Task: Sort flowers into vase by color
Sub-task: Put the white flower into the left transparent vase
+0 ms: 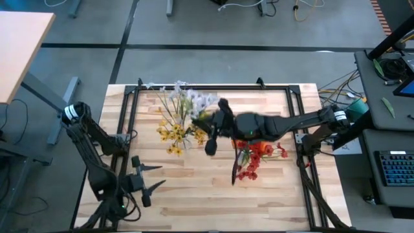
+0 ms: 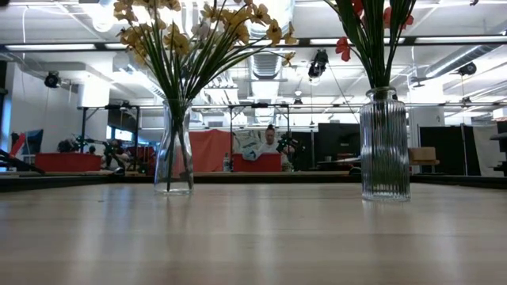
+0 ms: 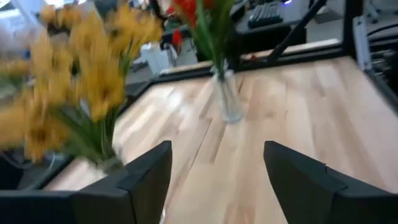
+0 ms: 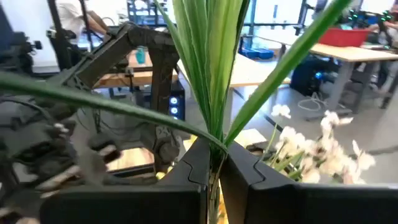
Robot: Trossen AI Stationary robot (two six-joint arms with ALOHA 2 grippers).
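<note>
Overhead and table-level views of a light wooden slatted table bordered by a black metal frame.

Left: the left gripper moves at the table's near left corner, its two dark fingers spread apart and empty.

Left of centre: a clear, smooth glass vase holds the yellow flowers on thin green stalks; pale white blossoms lie toward the table's far edge, just beside them.

Centre: the right gripper reaches in from the right, above the table, just beside the yellow bunch. Its fingers are clenched on a bundle of long green leaves and stalks; the blossom colour of this bundle cannot be told.

Right of centre: a ribbed clear glass vase holds the red flowers, partly beneath the right arm.

Background, table-level view: a person sits far behind the table.
</note>
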